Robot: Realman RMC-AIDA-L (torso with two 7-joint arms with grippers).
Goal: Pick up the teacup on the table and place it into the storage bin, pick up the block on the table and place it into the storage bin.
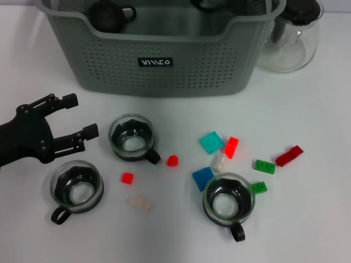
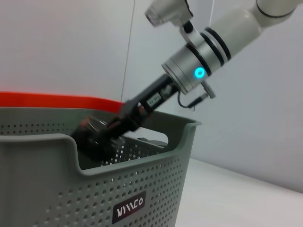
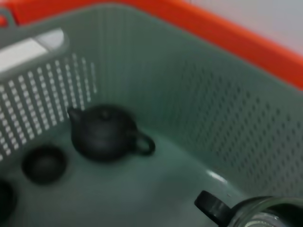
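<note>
One teacup [image 3: 258,213] was being lowered into the storage bin [image 1: 164,66] by the right pincer, its grip unseen, while three teacups and the blocks lay on the worktop [image 1: 307,219] by the open, empty left pincer [image 1: 77,116].

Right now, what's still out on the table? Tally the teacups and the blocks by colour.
Teacups: 3
Red blocks: 4
Green blocks: 2
Clear or whitish blocks: 2
Blue block: 1
Teal block: 1
Total: 13
</note>
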